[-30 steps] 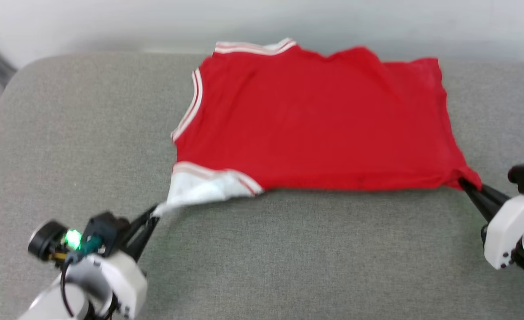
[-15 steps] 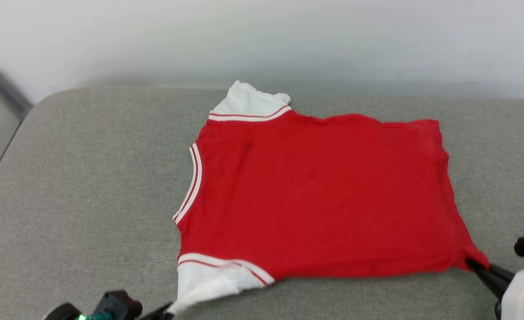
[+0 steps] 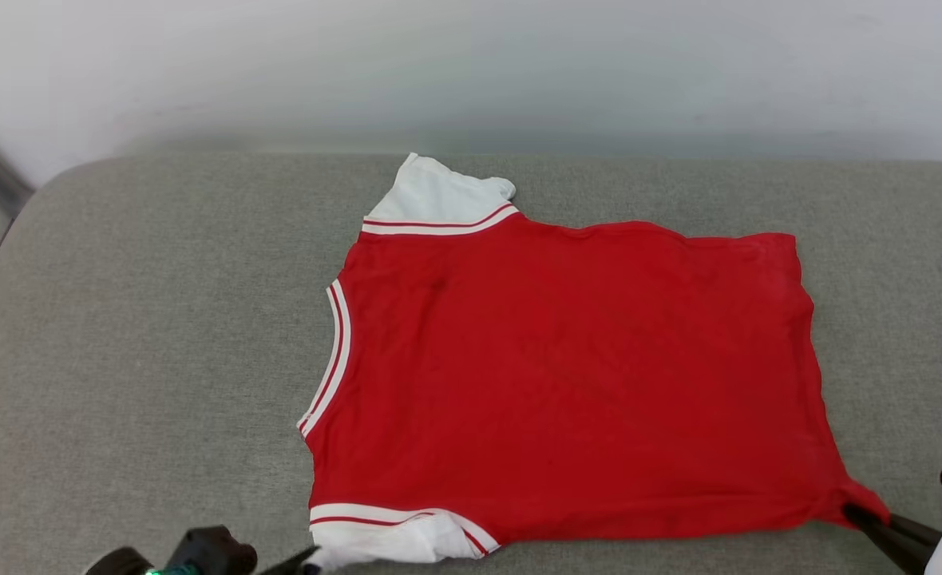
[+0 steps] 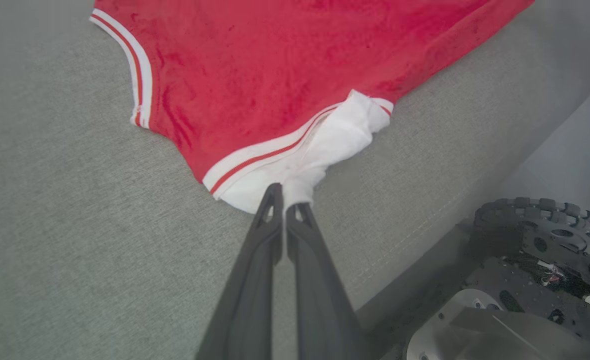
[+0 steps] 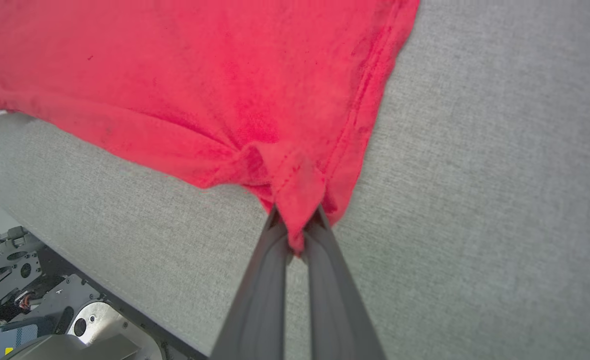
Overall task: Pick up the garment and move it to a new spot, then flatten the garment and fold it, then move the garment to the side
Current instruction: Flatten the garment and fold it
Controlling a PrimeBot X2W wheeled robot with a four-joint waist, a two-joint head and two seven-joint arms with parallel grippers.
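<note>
Left gripper (image 4: 283, 199) pinches white sleeve (image 4: 325, 145) of garment (image 3: 567, 375), right gripper (image 5: 295, 223) its red hem corner (image 5: 295, 190); cloth lies flat ahead of both.

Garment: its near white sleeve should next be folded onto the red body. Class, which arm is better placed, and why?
Left, probably. The left gripper is shut on the near white sleeve of the garment, whereas the right gripper pinches the red hem corner at the opposite end.
</note>
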